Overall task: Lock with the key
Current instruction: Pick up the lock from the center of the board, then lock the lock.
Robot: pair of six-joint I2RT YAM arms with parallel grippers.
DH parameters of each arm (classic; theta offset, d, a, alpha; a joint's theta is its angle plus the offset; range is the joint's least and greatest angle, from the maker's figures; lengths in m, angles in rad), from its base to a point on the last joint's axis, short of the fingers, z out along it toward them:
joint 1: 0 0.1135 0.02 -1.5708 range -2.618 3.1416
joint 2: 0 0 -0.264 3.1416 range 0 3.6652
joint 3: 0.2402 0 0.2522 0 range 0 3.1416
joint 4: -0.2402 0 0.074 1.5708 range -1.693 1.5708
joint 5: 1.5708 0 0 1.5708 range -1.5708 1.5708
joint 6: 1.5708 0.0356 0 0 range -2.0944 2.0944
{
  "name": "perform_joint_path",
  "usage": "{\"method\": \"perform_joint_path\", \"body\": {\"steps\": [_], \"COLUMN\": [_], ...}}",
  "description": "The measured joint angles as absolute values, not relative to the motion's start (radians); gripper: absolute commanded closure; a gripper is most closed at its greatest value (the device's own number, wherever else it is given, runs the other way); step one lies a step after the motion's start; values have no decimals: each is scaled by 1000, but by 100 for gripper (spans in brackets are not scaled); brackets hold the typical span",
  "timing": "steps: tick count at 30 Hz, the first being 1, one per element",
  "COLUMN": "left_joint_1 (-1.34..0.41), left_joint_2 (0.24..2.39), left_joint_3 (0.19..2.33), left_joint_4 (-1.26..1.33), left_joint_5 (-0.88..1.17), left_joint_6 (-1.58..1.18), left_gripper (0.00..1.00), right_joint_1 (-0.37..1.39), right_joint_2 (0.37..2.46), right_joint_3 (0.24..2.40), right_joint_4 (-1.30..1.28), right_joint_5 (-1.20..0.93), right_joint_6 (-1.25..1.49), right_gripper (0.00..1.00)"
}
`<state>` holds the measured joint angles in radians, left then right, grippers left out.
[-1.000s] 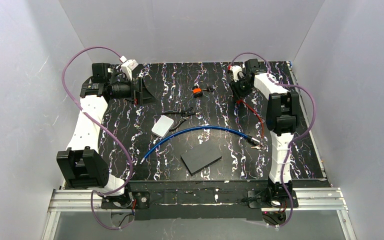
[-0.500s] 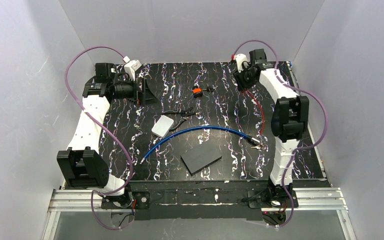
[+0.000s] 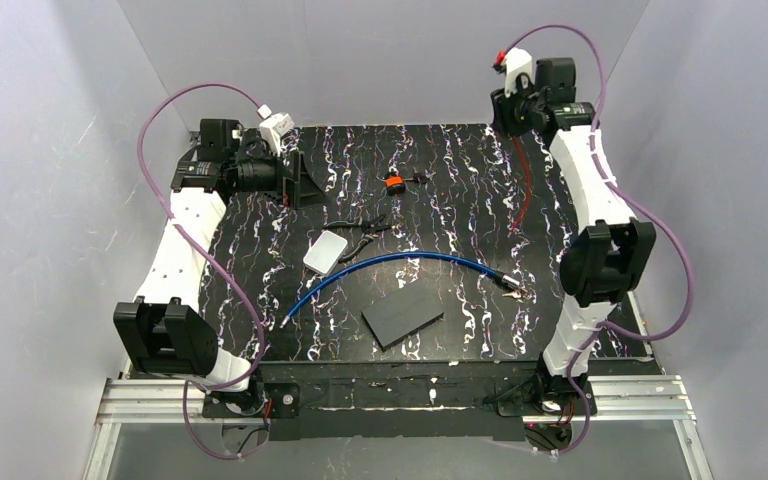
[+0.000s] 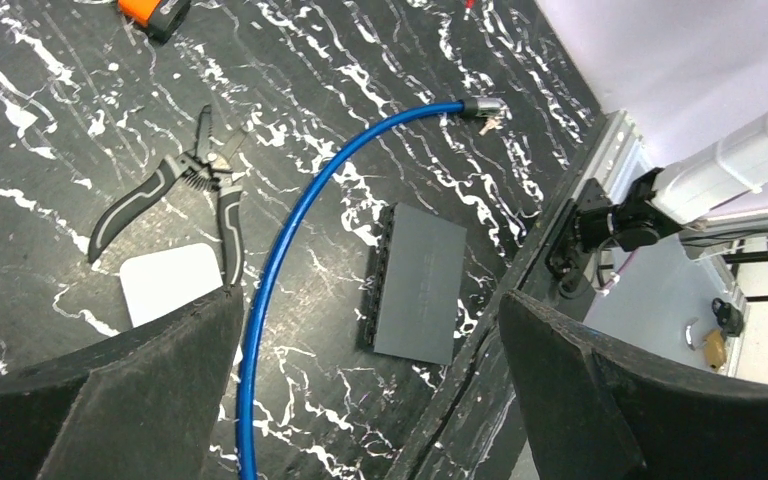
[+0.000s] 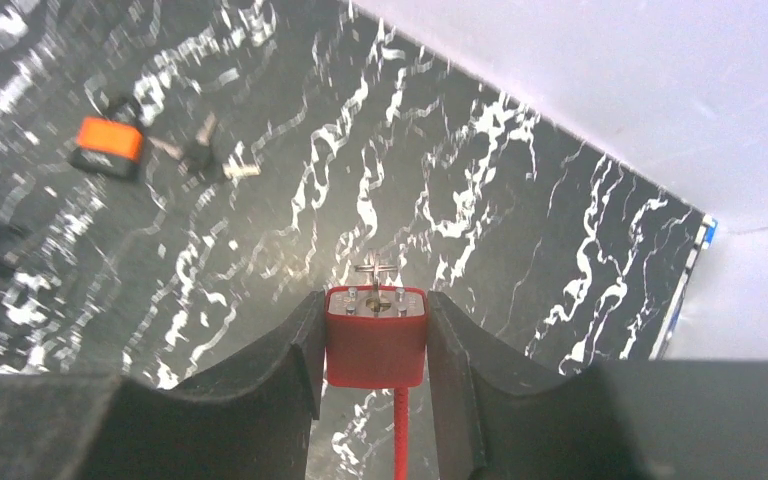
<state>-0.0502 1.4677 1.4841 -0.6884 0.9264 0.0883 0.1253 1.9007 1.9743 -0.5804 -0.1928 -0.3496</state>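
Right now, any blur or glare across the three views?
Top external: evenly lit, sharp, no glare on the table. Left wrist: blue cable and pliers crisp. Right wrist: orange item smeared, red block in the right gripper sharp.

Lock [image 3: 400, 262] across the table [image 3: 460, 200], slab [image 3: 403, 314] just before it, pliers [image 3: 360, 232] and case [image 3: 325, 252] just behind.

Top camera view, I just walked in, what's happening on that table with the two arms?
The right gripper is shut on a red block, held high above the far right corner of the table, with a red cable hanging from it. The left gripper is open and empty over the far left. The blue cable lock lies in an arc mid-table beside a flat dark slab, with neither gripper on it, so locking has not begun.
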Motion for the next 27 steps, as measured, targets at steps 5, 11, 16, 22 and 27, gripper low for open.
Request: {"method": "perform_joint_path", "body": {"steps": [5,11,16,22,27], "left_joint_1": [-68,-142,-225,-298,-319], "left_joint_2": [1468,1468,1454,1388,1359], "left_joint_3": [1504,1508,1496,1365,1271], "left_joint_4": [-687,-677,-632,-470,-323], "left_joint_5": [978,1008,979,960,952], "left_joint_6": [79,70,69,12,-38], "left_gripper": [2,2,2,2,2], "right_joint_1": [120,122,126,126,133], "right_joint_2": [1837,1750,1729,1717,1717], "right_joint_3": [2025,1997,1933,1677,1559], "right_joint_4": [-539,-393,-253,-27,108], "right_joint_5": [-333,-567,-653,-757,-812], "right_joint_6": [-224,68,336,715,908], "right_gripper": [99,99,99,99,99]}}
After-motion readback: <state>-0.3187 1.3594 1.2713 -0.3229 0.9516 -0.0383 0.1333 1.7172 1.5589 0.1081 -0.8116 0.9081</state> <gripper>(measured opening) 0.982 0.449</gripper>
